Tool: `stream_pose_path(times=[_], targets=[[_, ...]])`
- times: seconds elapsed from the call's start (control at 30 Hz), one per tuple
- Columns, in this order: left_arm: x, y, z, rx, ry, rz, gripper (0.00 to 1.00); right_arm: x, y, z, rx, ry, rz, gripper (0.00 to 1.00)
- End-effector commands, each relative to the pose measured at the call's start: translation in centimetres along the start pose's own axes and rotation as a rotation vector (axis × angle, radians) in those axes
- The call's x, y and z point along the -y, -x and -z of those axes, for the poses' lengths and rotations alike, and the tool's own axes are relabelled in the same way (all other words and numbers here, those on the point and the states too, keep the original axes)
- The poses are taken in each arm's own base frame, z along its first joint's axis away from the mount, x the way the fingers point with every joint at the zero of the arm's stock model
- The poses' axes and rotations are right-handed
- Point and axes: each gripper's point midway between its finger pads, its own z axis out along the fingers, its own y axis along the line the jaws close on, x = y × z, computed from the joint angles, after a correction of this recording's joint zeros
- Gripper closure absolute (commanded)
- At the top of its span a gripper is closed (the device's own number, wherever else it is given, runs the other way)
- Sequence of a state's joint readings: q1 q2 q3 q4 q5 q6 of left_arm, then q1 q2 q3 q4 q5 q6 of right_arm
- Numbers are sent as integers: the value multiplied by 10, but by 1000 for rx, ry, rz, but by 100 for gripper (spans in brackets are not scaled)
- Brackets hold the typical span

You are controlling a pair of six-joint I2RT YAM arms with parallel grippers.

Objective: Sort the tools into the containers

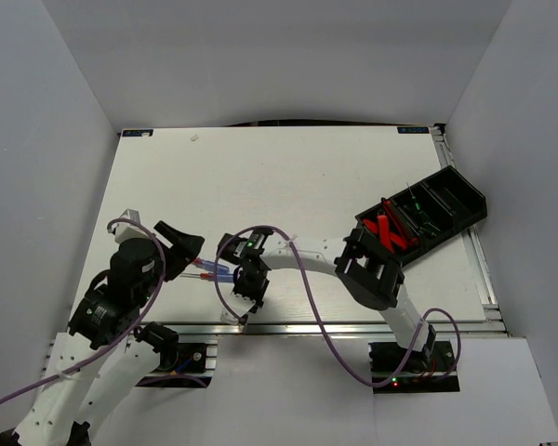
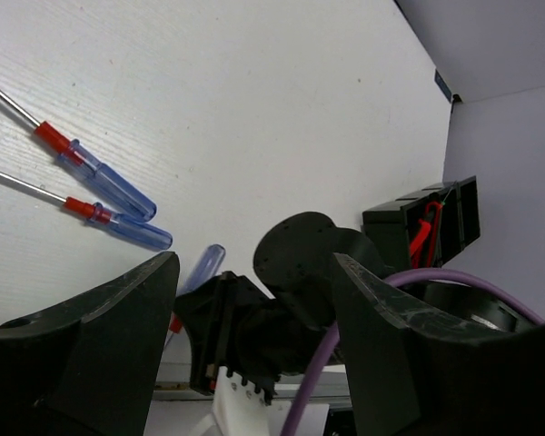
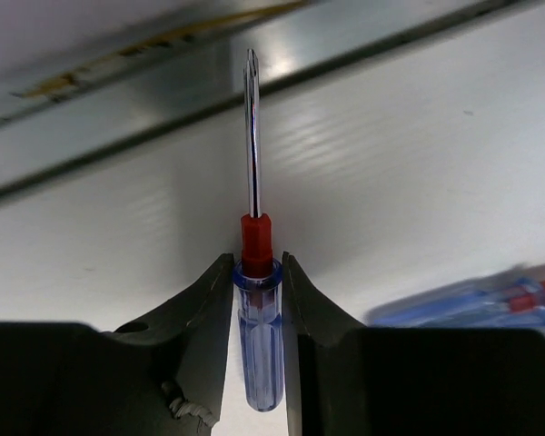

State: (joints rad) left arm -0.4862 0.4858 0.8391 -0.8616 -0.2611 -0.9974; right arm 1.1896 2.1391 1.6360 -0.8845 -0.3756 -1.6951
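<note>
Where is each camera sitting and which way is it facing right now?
Top external: above, behind the bases, looking down on the table; both arms show.
Left wrist: raised, facing rightward past the right gripper toward the bins; left fingers frame it.
Right wrist: faces the table's near edge; right fingers pinch a blue screwdriver.
Shared: both wrist views show the two loose screwdrivers.

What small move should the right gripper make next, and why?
Probably lift straight up. The right gripper pinches the blue-handled screwdriver from both sides as it lies on the table, with other screwdrivers close by.
</note>
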Motion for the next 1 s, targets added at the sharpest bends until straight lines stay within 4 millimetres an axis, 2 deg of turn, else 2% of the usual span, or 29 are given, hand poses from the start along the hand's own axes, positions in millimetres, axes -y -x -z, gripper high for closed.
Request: stream_pose_path(times=[0.0, 0.17, 0.27, 0.3, 0.37, 0.4, 0.47, 0.5, 0.57, 0.6, 0.67, 0.7, 0.77, 0.8, 0.83, 0.87, 0.93, 0.97], targets=[[-5, -8, -5, -19, 5, 18, 22, -22, 22, 21, 66, 19, -88, 95], [-12, -20, -17, -49, 22, 14, 22, -36, 20, 58, 75, -65, -173, 100], [-14, -28, -26, -72, 29, 7, 22, -51, 6, 83, 60, -114, -243, 100], [-15, -30, -28, -78, 30, 6, 22, -54, -7, 95, 47, -150, -279, 100], [-14, -33, -35, -88, 31, 2, 22, -56, -14, 119, 35, -217, -315, 100], [-13, -35, -38, -95, 28, 0, 22, -59, -27, 133, 29, -258, -385, 100], [-15, -40, -46, -113, 41, -15, 22, -57, -35, 161, 37, -338, -446, 100], [-14, -42, -48, -125, 39, -23, 22, -59, -51, 182, 34, -399, -527, 100], [-8, -43, -54, -130, 21, -31, 22, -57, -65, 209, 26, -489, -601, 100], [-6, -46, -59, -143, 16, -49, 22, -59, -80, 232, 20, -561, -690, 100], [-3, -47, -64, -154, 10, -60, 22, -59, -99, 258, 14, -664, -787, 100], [-4, -50, -70, -170, 23, -83, 22, -69, -119, 278, -2, -733, -869, 100], [2, -49, -74, -175, 10, -98, 22, -76, -139, 307, 14, -849, -994, 100], [3, -51, -79, -185, 14, -114, 22, -97, -161, 329, -8, -927, -1078, 100], [5, -51, -80, -189, 10, -126, 22, -108, -173, 341, -3, -982, -1168, 100], [5, -51, -82, -193, 13, -130, 22, -135, -195, 363, -25, -1062, -1242, 100], [3, -55, -88, -211, 21, -150, 22, -166, -219, 387, -70, -1161, -1362, 100], [2, -57, -90, -218, 23, -152, 22, -198, -235, 405, -82, -1238, -1465, 100]])
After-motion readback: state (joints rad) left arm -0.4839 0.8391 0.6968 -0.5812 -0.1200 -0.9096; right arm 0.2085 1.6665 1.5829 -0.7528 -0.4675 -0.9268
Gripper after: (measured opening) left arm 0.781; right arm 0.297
